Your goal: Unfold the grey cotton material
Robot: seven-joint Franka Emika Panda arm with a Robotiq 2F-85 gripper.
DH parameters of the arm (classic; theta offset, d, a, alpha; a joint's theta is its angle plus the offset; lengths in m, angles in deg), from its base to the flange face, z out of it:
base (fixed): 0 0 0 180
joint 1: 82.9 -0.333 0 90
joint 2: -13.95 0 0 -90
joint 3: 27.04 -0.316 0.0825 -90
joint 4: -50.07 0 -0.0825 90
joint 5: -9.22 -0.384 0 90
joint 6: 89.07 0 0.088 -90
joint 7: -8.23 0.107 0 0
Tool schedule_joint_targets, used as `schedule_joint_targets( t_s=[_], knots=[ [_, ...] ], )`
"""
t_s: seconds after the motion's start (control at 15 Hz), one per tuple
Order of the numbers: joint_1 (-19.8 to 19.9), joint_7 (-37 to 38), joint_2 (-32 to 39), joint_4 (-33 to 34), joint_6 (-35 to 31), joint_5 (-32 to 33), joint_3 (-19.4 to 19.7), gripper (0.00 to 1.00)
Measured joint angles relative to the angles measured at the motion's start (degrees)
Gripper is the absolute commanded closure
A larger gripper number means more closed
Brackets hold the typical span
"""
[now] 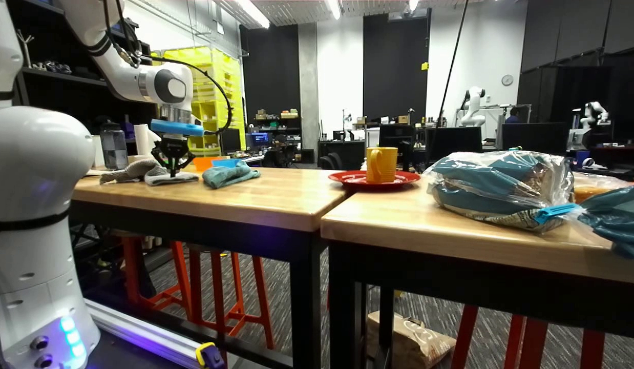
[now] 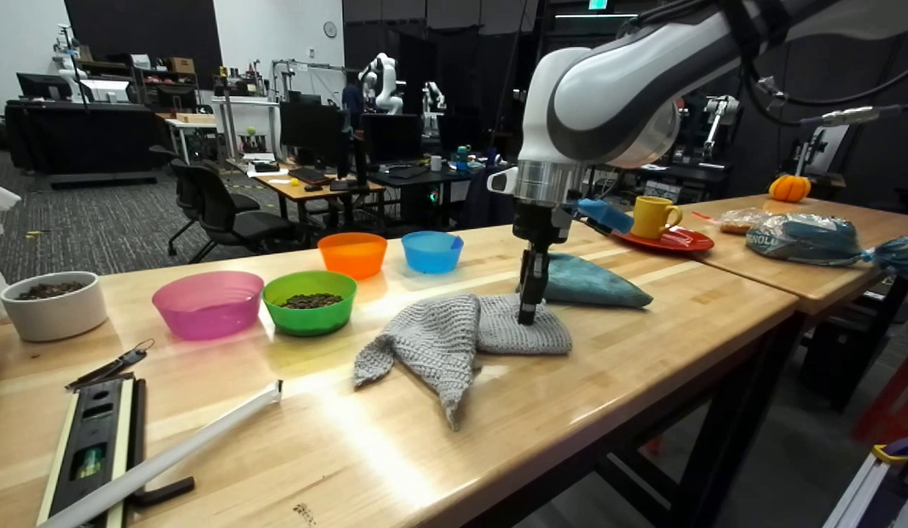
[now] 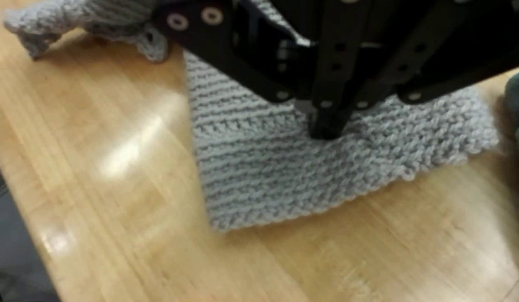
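The grey knitted cloth (image 2: pixel 432 337) lies partly folded on the wooden table. Its left part is bunched with pointed corners, and its right part lies flat. It also shows in an exterior view (image 1: pixel 132 170) and in the wrist view (image 3: pixel 251 180). My gripper (image 2: pixel 526 320) points straight down with its fingers together, the tips touching the flat part. It also shows in an exterior view (image 1: pixel 173 174) and in the wrist view (image 3: pixel 325 133). The cloth dips slightly round the tips. I see no clear pinch of cloth between the fingers.
A teal cloth (image 2: pixel 590 282) lies just right of the grey one. Orange (image 2: pixel 353 260), blue (image 2: pixel 432 257), green (image 2: pixel 307 323) and pink (image 2: pixel 208 312) bowls stand behind. A spirit level (image 2: pixel 94 440) and white tube (image 2: pixel 190 444) lie left. A yellow mug (image 2: pixel 650 218) stands on a red plate (image 2: pixel 700 242).
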Motion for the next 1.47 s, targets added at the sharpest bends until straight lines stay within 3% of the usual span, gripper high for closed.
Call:
schedule_joint_targets(
  t_s=[0.53,1.33,1.4,1.47],
  knots=[
    [1.2,0.1,-5.6,-4.8,9.3,1.8,0.7,1.0],
    [5.1,0.1,-13.7,-12.4,13.4,11.2,6.9,1.0],
    [5.1,0.1,-14.0,-12.5,13.2,11.3,7.0,0.74],
    [5.1,0.1,-14.3,-12.6,13.0,11.3,7.0,0.73]
  ],
)
